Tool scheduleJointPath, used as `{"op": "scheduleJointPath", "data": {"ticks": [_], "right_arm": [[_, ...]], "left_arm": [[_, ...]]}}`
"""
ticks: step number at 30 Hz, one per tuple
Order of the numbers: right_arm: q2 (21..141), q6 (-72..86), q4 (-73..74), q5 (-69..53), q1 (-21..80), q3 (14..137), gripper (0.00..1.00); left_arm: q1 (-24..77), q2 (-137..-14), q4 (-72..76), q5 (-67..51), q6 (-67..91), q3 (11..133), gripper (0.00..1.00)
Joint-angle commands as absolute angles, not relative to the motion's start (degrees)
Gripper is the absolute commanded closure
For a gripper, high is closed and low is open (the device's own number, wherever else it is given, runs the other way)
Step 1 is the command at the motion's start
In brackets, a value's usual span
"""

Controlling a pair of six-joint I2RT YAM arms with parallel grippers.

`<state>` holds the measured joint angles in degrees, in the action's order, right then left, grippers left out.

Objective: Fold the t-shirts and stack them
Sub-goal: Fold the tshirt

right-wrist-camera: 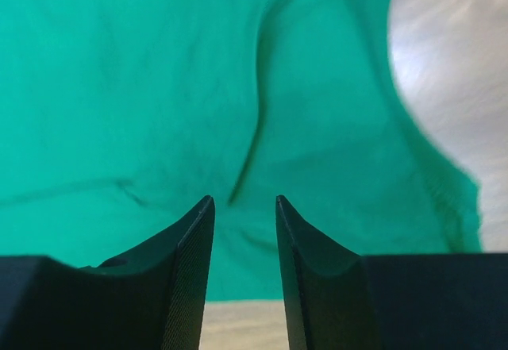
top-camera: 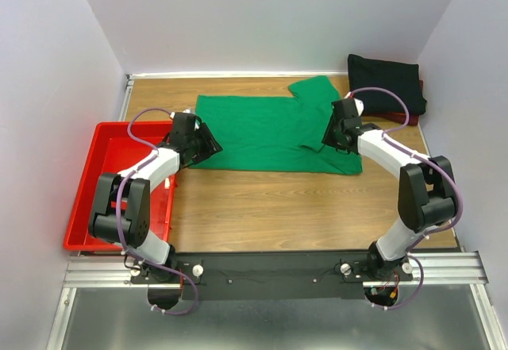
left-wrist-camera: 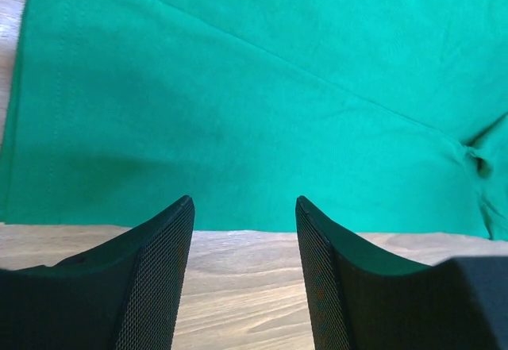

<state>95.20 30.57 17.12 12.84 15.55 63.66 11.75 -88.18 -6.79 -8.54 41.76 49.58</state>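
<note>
Green t-shirt (top-camera: 274, 132) lies flat at centre frame. Left gripper (top-camera: 208, 145) at its lower left edge and right gripper (top-camera: 332, 137) over its right side both have jaws apart, empty. Risk: a closing jaw may pinch only one layer, folding it crooked.

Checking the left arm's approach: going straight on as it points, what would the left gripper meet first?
Probably the green t-shirt, its near edge just beyond the open jaws; depth is unclear.
</note>
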Motion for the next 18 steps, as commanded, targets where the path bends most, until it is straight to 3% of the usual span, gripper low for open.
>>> {"op": "scheduleJointPath", "data": {"ticks": [1, 12, 18], "right_arm": [[95.89, 31.29, 16.17, 11.86, 16.7, 60.91, 0.58], [102.56, 30.94, 15.91, 14.24, 19.25, 63.19, 0.73], [104.24, 30.76, 15.91, 15.12, 19.25, 65.03, 0.73]], "left_arm": [[11.95, -86.22, -5.1, -11.6, 40.61, 49.04, 0.39], [11.95, -87.63, -4.66, -11.95, 40.69, 49.22, 0.39], [11.95, -88.07, -4.66, -11.95, 40.61, 49.39, 0.39]]}}
